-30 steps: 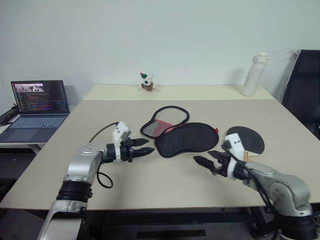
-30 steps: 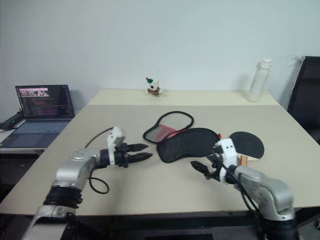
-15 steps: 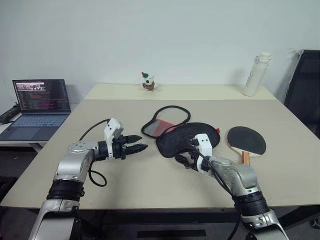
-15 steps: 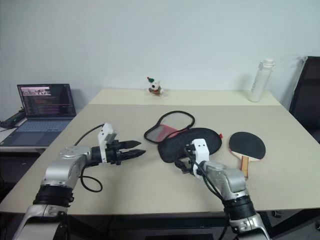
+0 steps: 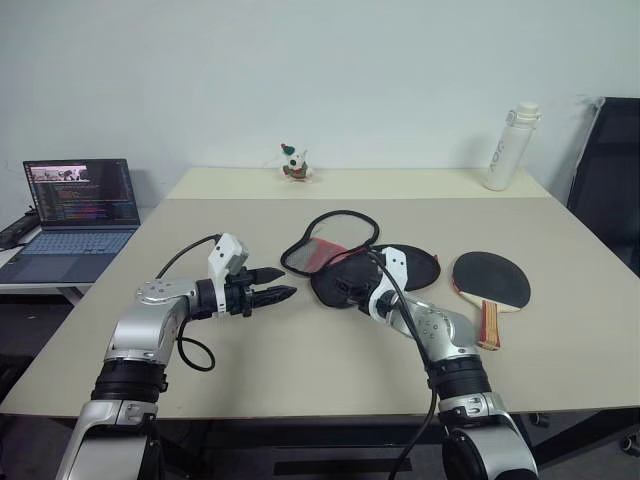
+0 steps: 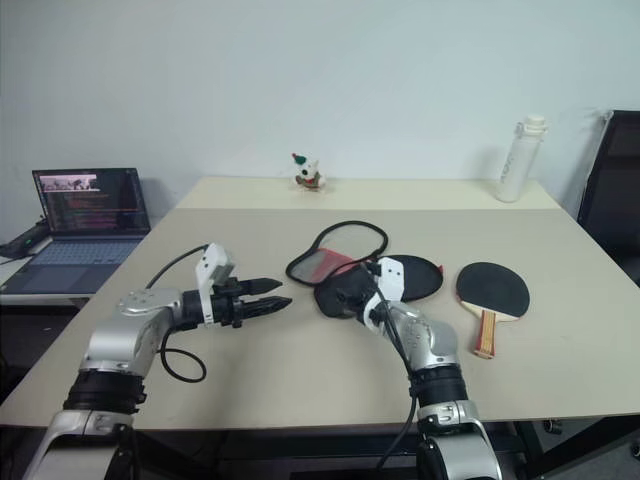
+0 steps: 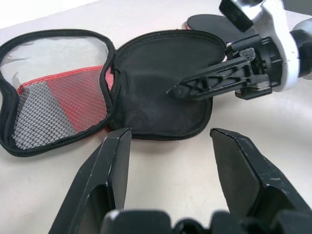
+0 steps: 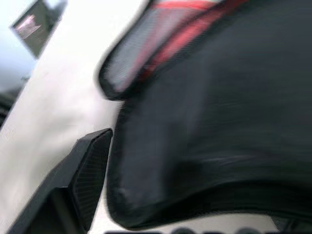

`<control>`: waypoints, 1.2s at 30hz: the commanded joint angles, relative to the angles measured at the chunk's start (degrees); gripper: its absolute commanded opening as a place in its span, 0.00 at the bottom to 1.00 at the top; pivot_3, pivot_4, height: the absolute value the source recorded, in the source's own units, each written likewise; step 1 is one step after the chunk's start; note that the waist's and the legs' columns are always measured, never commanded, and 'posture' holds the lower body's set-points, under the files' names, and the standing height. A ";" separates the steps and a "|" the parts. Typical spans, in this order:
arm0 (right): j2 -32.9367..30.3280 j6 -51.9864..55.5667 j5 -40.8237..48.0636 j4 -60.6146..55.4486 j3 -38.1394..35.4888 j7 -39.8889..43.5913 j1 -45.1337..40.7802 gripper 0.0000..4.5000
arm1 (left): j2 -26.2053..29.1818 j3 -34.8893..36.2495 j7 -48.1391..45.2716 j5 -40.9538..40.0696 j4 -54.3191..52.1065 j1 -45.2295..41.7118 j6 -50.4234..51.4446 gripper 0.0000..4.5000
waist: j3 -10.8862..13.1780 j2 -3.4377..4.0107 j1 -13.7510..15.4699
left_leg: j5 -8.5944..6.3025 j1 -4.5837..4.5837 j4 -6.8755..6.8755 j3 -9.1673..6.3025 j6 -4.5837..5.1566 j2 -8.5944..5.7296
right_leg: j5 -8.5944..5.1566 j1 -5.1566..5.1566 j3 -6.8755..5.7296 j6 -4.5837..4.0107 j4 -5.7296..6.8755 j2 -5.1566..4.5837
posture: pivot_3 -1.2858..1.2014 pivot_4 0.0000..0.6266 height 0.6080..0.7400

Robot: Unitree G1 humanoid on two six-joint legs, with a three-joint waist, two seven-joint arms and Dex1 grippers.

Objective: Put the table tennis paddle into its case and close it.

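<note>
At the near edge of a beige table (image 5: 250,370), two robot arms reach forward. The left gripper (image 5: 272,295) hovers above the tabletop at about nine o'clock from the table's centre, pointing toward three o'clock. Its two black fingers (image 7: 105,180) stand well apart and hold nothing.

Just past it, at the centre, the right gripper (image 5: 343,290) points toward ten o'clock and sits over the near end of the case (image 5: 410,268). In the left wrist view its fingers lie over the black fabric; whether they touch it cannot be told, and how far they are parted cannot be told either.

The case lies unzipped and spread flat in two halves. The black half is at the centre, and the half with the red and black mesh panel (image 7: 53,105) lies at ten o'clock from it, the two joined along one side.

The table tennis paddle (image 5: 492,279) lies flat on the table at three o'clock from the case, near it but apart. Its round black face is farther from the robot, and its wooden handle (image 5: 489,326) points toward six o'clock. Neither gripper touches it.

Farther back, a small toy figure (image 5: 292,164) stands at twelve o'clock near the far edge. A white bottle (image 5: 507,148) stands upright at two o'clock. An open laptop (image 5: 72,217) sits on a separate desk at nine o'clock, and a black chair (image 5: 608,175) stands at three o'clock.
</note>
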 commanded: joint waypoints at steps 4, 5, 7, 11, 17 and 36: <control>-0.29 7.09 3.66 -5.64 0.89 4.19 1.22 0.48 | 1.13 -0.02 0.09 -1.13 -4.98 1.06 0.74 0.63 | 0.00 0.00 -0.15 | 0.00 0.01 -0.04 0.07 0.00 0.01 | 0.01 -0.05 0.08 -0.03 0.00 0.01 | 0.52 0.24 1.00; -0.60 8.40 4.21 -6.85 1.20 5.05 1.72 0.42 | 1.09 -0.03 0.10 -1.29 -5.52 1.26 0.99 0.63 | 0.00 0.00 -0.15 | 0.00 0.00 -0.04 0.08 0.00 0.02 | 0.01 -0.05 0.10 -0.03 0.00 0.01 | 0.52 0.24 1.00; -1.28 10.81 5.29 -9.35 1.73 6.52 2.84 0.26 | 0.99 -0.04 0.22 -1.55 -6.40 1.51 1.44 0.63 | 0.00 0.00 -0.16 | 0.00 0.01 -0.05 0.09 0.01 0.01 | -0.01 -0.05 0.11 0.01 0.00 0.02 | 0.52 0.24 1.00; -2.03 13.93 7.00 -13.14 1.08 7.38 4.40 0.00 | 0.54 -0.15 0.32 -1.94 -7.48 1.64 1.89 0.63 | 0.00 0.00 -0.14 | 0.00 0.01 -0.04 0.10 0.00 0.01 | -0.07 -0.05 0.12 0.11 0.00 0.02 | 0.52 0.24 1.00; -1.27 13.84 7.14 -14.47 0.15 6.54 4.90 0.00 | -0.23 -0.52 0.35 -1.78 -7.19 1.40 1.61 0.63 | 0.00 0.00 -0.10 | 0.00 0.02 -0.04 0.10 0.00 0.02 | -0.13 -0.05 0.13 0.20 0.00 0.03 | 0.52 0.24 1.00; -43.27 13.85 2.70 -17.14 23.91 43.28 4.26 0.00 | -0.76 -2.31 -0.66 -1.51 -7.94 2.08 1.12 0.63 | 0.02 -0.04 -0.42 | -0.01 0.06 -0.02 0.43 0.01 0.02 | -0.15 -0.05 0.47 0.23 -0.21 0.08 | 0.52 0.24 1.00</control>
